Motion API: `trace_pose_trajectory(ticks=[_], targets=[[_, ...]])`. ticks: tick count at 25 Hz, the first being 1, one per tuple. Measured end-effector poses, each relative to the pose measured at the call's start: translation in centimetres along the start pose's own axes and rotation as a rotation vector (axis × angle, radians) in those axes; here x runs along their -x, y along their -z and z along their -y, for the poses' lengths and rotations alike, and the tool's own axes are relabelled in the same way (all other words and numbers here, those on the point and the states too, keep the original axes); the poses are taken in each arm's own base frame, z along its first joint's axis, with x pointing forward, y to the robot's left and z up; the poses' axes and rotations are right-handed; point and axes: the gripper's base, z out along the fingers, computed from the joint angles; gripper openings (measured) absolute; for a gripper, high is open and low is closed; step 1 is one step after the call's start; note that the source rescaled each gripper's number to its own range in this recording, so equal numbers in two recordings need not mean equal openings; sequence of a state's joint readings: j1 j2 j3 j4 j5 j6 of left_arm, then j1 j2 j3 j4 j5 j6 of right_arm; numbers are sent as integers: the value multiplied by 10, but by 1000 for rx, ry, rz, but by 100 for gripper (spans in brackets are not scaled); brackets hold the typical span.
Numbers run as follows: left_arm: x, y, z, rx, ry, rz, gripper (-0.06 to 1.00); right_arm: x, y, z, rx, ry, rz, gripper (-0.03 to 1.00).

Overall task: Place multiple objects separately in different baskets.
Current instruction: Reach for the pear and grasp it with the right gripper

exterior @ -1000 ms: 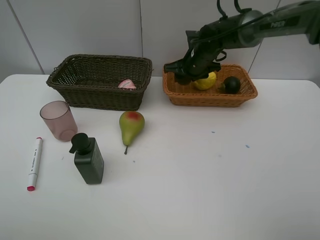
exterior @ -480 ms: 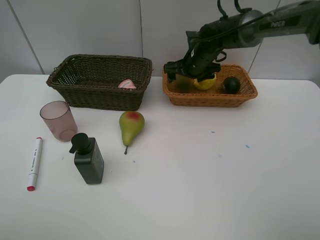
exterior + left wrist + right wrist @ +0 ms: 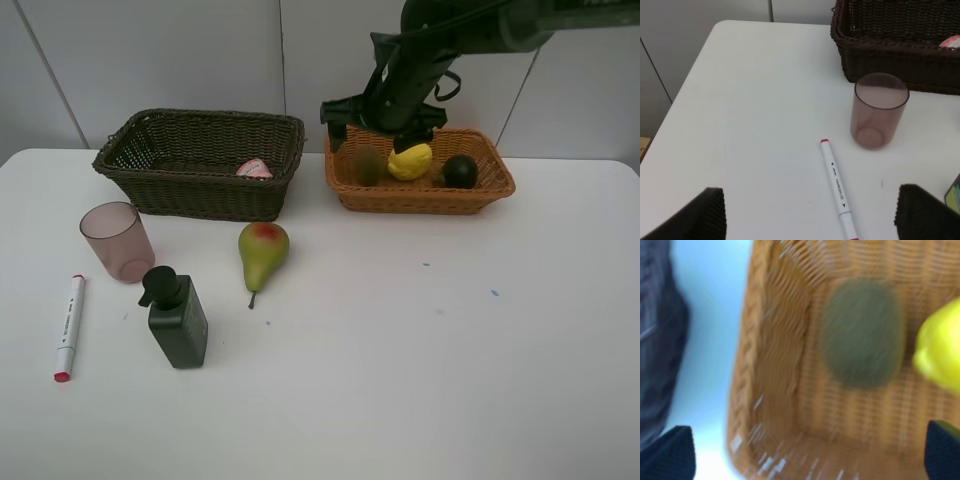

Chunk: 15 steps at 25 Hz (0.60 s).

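Note:
My right gripper (image 3: pixel 380 122) hangs open just above the left end of the orange-tan basket (image 3: pixel 420 197), holding nothing. Below it the brown kiwi (image 3: pixel 367 165) lies in that basket beside the yellow lemon (image 3: pixel 410 160) and the dark green round fruit (image 3: pixel 460 170). The right wrist view shows the kiwi (image 3: pixel 862 332), the lemon (image 3: pixel 940 345) and the basket wall (image 3: pixel 775 365), blurred. The pink, rounded object lies in the dark brown basket (image 3: pixel 200 195). On the table are the pear (image 3: pixel 263 252), mauve cup (image 3: pixel 117 241), pump bottle (image 3: pixel 177 317) and marker (image 3: pixel 68 326). My left gripper (image 3: pixel 812 215) is open over the marker (image 3: pixel 838 187), near the cup (image 3: pixel 879 110).
The dark basket (image 3: pixel 900 50) with the pink object (image 3: pixel 951 42) stands behind the cup. A white wall rises right behind both baskets. The table's left edge (image 3: pixel 685 90) is near the marker.
My right gripper opened, let the kiwi go into the orange-tan basket and rose above it. The left arm has not moved.

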<state>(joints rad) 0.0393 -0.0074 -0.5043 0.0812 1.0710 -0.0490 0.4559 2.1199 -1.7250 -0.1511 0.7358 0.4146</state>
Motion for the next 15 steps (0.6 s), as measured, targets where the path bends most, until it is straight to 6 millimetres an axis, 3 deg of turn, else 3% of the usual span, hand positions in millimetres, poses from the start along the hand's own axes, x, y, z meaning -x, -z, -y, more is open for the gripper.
trace_pose_trajectory(ticks=[6,15], targets=[[0,0,0,0,0,0,89,-16,42,-39,41,39,-84,100],[0,0,0,0,0,0,89,-45,57,-99,141,130,-126,100]])
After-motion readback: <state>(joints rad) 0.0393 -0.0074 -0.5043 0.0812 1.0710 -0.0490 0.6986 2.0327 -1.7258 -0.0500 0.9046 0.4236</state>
